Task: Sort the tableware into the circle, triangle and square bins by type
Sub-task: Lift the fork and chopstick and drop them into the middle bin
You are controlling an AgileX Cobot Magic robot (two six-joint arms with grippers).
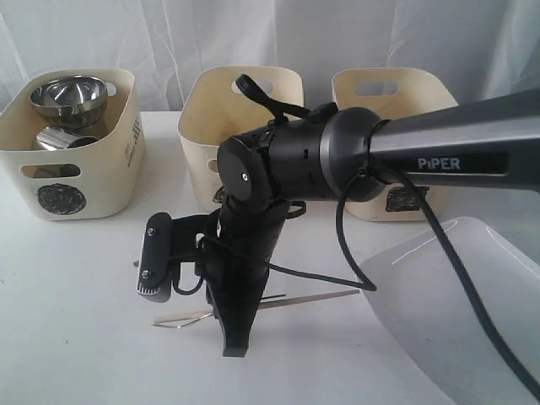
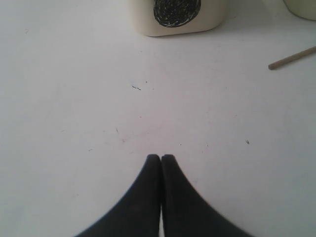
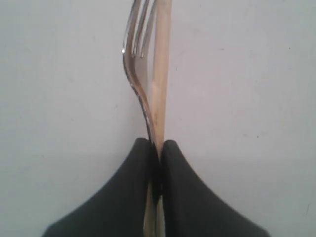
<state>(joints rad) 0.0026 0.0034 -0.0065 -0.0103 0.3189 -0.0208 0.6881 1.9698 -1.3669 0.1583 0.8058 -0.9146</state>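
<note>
My right gripper [image 1: 236, 346] points down at the table in the middle of the exterior view. In the right wrist view it [image 3: 155, 143] is shut on the handle of a steel fork [image 3: 136, 54], with a thin wooden chopstick [image 3: 162, 59] pressed alongside. The fork [image 1: 181, 319] lies low over the table, tines to the left. My left gripper [image 2: 161, 157] is shut and empty above bare table, facing the circle bin [image 2: 175, 19]. A steel bowl [image 1: 69, 94] and a mug [image 1: 59, 139] sit in the circle bin [image 1: 76, 181]. A large white plate [image 1: 447, 295] lies at the front right.
Two more cream bins stand at the back, a middle bin [image 1: 198, 143] and a right bin [image 1: 363, 93]. Another chopstick [image 2: 291, 58] lies on the table near the circle bin. The right arm and its cable hide the middle bin's front.
</note>
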